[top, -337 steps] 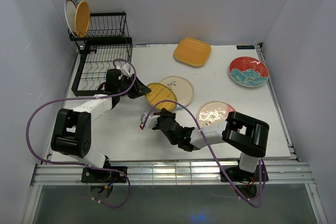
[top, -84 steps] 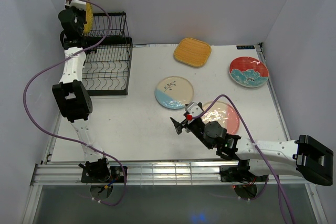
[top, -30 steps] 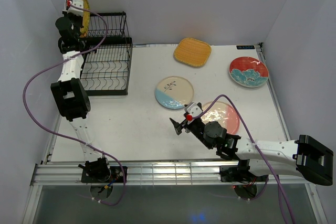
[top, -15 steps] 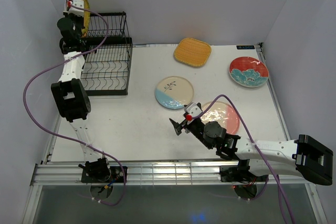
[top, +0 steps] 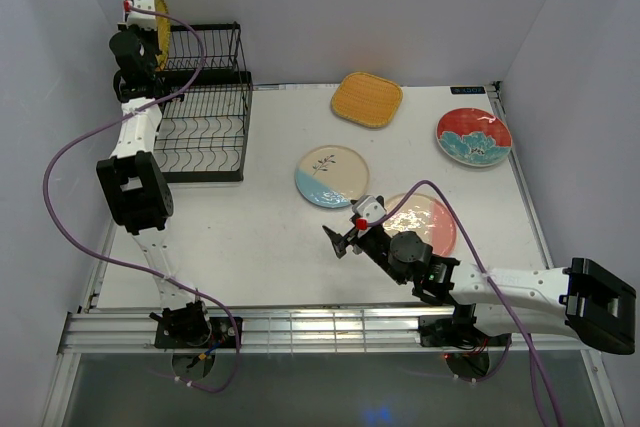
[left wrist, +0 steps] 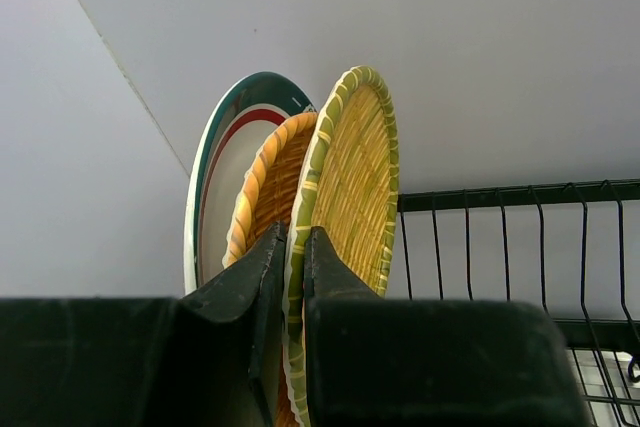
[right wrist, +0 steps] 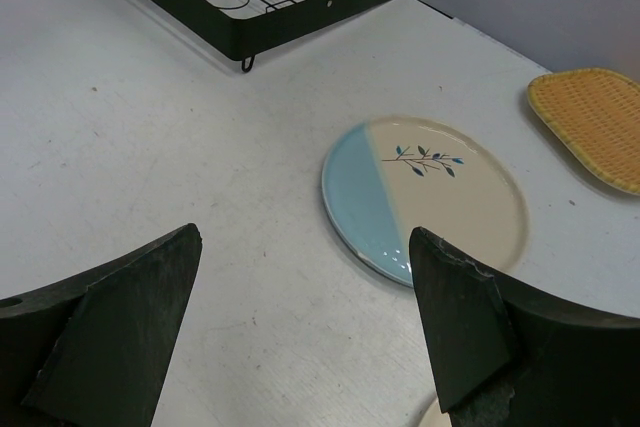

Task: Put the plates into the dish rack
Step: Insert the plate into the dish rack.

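Overhead: black two-tier wire dish rack (top: 205,117) at far left of white surface (top: 250,247); left claw (top: 145,17) at its upper corner. Lying flat: rounded-square woven orange plate (top: 367,99), red-teal floral plate (top: 473,137), cream-blue plate (top: 332,176), cream-pink plate (top: 435,217).
Left wrist: claw pinching rim of upright round woven yellow plate (left wrist: 355,177), beside woven orange plate (left wrist: 258,192) and green-striped white plate (left wrist: 212,197).
Right wrist: right claw (right wrist: 305,237) spread, above surface near cream-blue plate.
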Controlling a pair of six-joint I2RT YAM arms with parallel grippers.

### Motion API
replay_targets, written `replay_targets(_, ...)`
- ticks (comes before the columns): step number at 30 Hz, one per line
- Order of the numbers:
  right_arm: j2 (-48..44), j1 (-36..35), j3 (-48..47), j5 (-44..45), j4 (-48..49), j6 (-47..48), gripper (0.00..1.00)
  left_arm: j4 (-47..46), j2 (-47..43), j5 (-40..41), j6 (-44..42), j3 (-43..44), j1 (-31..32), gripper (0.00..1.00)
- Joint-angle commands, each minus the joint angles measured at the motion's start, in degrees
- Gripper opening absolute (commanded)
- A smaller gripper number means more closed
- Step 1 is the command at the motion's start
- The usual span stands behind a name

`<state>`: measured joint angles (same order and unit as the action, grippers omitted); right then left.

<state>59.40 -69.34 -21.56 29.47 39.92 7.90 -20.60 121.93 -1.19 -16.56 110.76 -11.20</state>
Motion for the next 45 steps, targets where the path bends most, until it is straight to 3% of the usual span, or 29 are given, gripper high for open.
replay_targets(1,-1.48,0.17,-0.85,-0.03,1.48,-0.52,0.90,2.84,-5.03,2.60,4.34,-1.16,0.83,0.00)
replay_targets(7,-1.39,0.17,-0.94,-0.03,1.39,-0.52,0.90,4.86,-2.84,2.95,4.87,3.58,0.83,0.00)
replay_targets(15,-0.77,0.17,-1.38,-0.29,1.39,-0.52,0.90,7.94,2.61,3.65,6.10,16.84,0.83,0.00)
replay_targets(21,-0.86,0.26,-1.29,-0.38,1.30,-0.52,0.90,7.94,3.75,3.30,5.83,19.67,0.92,0.00)
replay_targets(37,-1.92,0.17,-0.76,-0.73,1.12,-0.61,0.90,3.99,3.14,4.09,1.00,14.31,1.09,0.00)
replay_targets(41,-2.18,0.17,-0.67,-1.00,1.12,-0.69,0.90,-1.62,0.07,3.56,-1.62,4.67,1.44,0.00)
replay_targets(45,-1.92,0.17,-0.76,-1.00,1.12,-0.78,0.90,-3.92,-2.04,3.48,-1.55,0.34,1.71,0.00)
